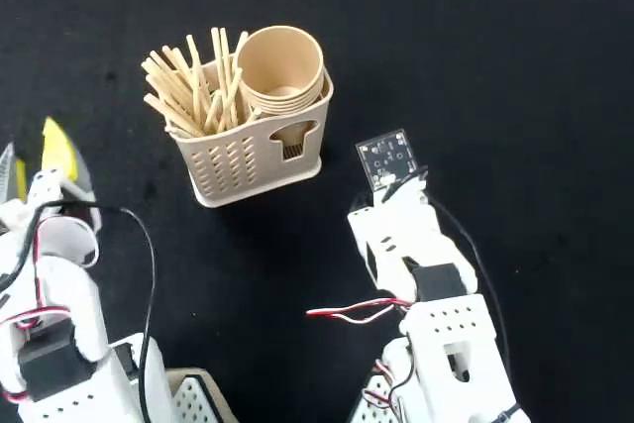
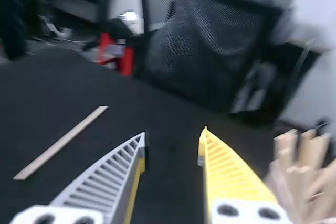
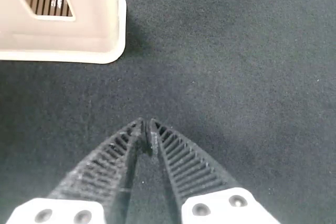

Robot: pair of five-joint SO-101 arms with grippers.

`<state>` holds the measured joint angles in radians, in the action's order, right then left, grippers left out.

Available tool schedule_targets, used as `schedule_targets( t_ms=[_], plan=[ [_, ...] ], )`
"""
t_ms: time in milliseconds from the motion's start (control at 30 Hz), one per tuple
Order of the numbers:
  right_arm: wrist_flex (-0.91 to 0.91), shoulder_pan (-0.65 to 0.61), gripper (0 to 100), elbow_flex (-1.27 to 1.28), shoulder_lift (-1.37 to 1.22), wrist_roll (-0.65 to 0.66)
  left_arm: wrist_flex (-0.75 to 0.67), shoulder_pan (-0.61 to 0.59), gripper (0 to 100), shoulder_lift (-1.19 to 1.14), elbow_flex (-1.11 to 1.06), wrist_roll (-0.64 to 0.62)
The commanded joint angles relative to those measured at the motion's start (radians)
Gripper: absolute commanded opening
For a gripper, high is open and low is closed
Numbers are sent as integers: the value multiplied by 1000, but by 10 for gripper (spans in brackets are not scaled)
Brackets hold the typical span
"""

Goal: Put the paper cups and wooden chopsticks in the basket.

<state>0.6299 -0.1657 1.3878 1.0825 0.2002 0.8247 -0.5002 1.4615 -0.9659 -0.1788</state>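
A beige slotted basket (image 1: 253, 160) stands on the black table and holds a bundle of wooden chopsticks (image 1: 193, 86) beside a stack of paper cups (image 1: 280, 66). One more loose chopstick (image 2: 60, 142) lies flat on the table ahead of my left gripper (image 2: 172, 140), which is open with nothing between its yellow fingers. That gripper (image 1: 35, 156) is left of the basket, and the bundled chopstick ends (image 2: 299, 169) show at its side. My right gripper (image 3: 146, 127) is shut and empty, just off the basket's corner (image 3: 79, 40).
The right arm (image 1: 406, 235) with its small camera board (image 1: 386, 158) sits right of the basket's front. A dark mesh chair (image 2: 210, 51) and room clutter stand beyond the table's far edge. Black cloth covers the table (image 1: 515, 96).
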Motion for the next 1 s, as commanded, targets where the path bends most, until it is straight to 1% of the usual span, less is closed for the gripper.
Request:
schedule_targets(
  t_ms=[0, 67, 167, 300, 467, 567, 767, 967],
  plan=[
    [-20, 5, 15, -8, 15, 9, 35, -105, 173, -133, 58, 244],
    [-20, 5, 15, -8, 15, 9, 31, -162, 175, -253, 70, 333],
    [-20, 5, 15, -8, 15, 9, -8, -236, 173, -466, 119, 430],
    [-20, 5, 15, -8, 15, 9, -34, -302, 173, -773, 266, 542],
    [-20, 5, 15, -8, 15, 9, -28, -355, 173, -1120, 536, 552],
    [-20, 5, 15, -8, 15, 9, -25, -357, 173, -1295, 691, 554],
    [-20, 5, 15, -8, 15, 9, -34, -348, 173, -1645, 984, 664],
    [-20, 5, 15, -8, 15, 9, -23, -355, 173, -2018, 1366, 666]
  ],
)
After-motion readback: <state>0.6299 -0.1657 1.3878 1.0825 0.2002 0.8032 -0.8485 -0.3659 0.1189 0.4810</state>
